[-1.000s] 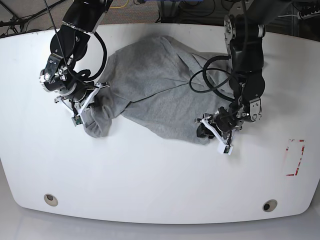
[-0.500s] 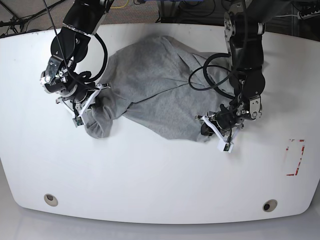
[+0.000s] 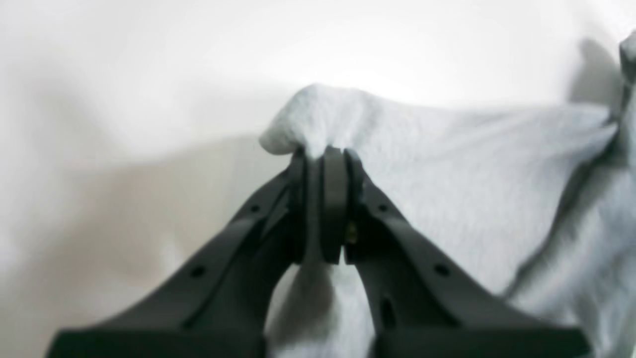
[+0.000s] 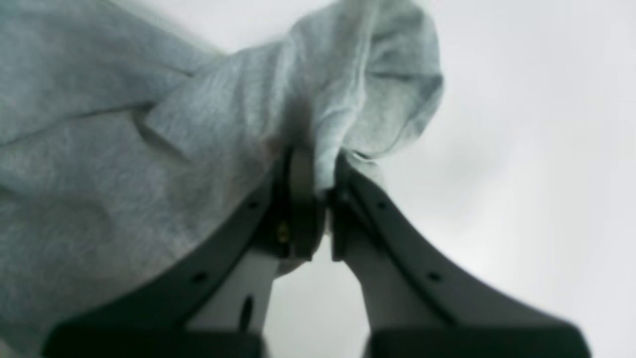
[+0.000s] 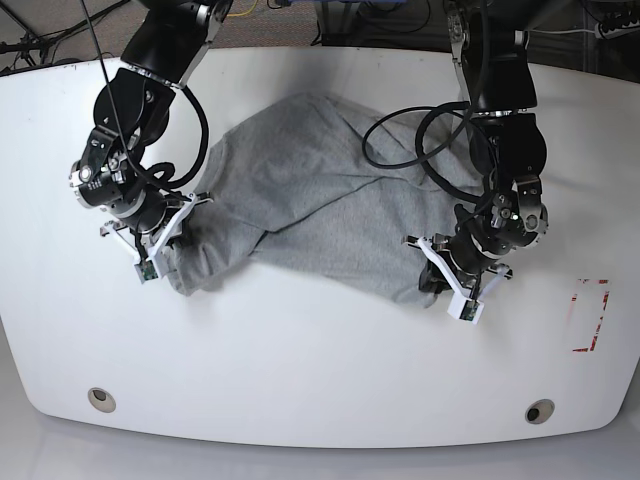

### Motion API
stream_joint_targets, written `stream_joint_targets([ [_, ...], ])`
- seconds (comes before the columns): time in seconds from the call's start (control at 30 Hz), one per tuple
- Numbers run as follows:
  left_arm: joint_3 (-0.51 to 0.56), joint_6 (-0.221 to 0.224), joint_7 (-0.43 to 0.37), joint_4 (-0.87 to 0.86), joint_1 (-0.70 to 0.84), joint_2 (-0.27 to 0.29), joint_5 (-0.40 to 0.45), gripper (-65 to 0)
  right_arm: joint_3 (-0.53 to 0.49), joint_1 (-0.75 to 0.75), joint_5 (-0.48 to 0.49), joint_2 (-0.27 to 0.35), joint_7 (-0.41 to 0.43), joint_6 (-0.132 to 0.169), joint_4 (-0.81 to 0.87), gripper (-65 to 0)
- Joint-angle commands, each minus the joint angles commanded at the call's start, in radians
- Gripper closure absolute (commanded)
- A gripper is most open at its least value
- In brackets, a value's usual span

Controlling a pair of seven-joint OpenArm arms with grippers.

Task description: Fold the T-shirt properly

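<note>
- Two claws pinch cloth: the left gripper (image 3: pixel 325 159) has its jaws clamped narrow on a bunched corner of the heather-grey T-shirt (image 3: pixel 447 169), and the right gripper (image 4: pixel 318 164) is closed on a gathered fold of it.
- Only the wrist views show fabric squeezed between the black fingers (image 4: pixel 298 199); from the base view each grip point is hidden under the wrist.
- Only the base view shows the whole T-shirt (image 5: pixel 320 190), rumpled, with its long axis running from the right gripper (image 5: pixel 160 250) across to the left gripper (image 5: pixel 450 285), and a bulge rising toward the far edge.
- Around both claws lies the white table (image 5: pixel 300 360); a black cable (image 5: pixel 400 150) loops over the cloth beside the left arm.
- Red tape marks (image 5: pixel 590 315) sit well apart, beyond the left gripper.
</note>
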Motion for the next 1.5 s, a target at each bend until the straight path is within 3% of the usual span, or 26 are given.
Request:
stream_joint_targets([
  [0.37, -0.071, 0.000, 0.060, 0.192, -0.094, -0.055, 0.000, 0.0, -0.005, 0.192, 0.000, 0.097, -0.002, 0.000, -0.183, 0.0],
  [0.6, -0.167, 0.000, 0.061, 0.215, -0.189, -0.077, 0.003, 0.0, -0.110, 0.319, 0.000, 0.170, -0.002, 0.000, -0.219, 0.0],
  [0.8, -0.175, 0.000, 0.077, 0.224, -0.262, -0.112, 0.002, 0.0, -0.160, 0.431, 0.000, 0.181, -0.021, 0.000, -0.218, 0.0],
  [1.1, -0.224, 0.000, 0.176, 0.258, -0.420, -0.140, -0.002, 0.0, -0.160, 0.614, 0.002, 0.201, -0.112, 0.000, -0.161, 0.0],
  [1.5, -0.245, 0.000, 0.195, 0.258, -0.493, -0.141, 0.000, 0.0, -0.163, 0.664, 0.002, 0.206, -0.127, 0.000, -0.072, 0.0],
])
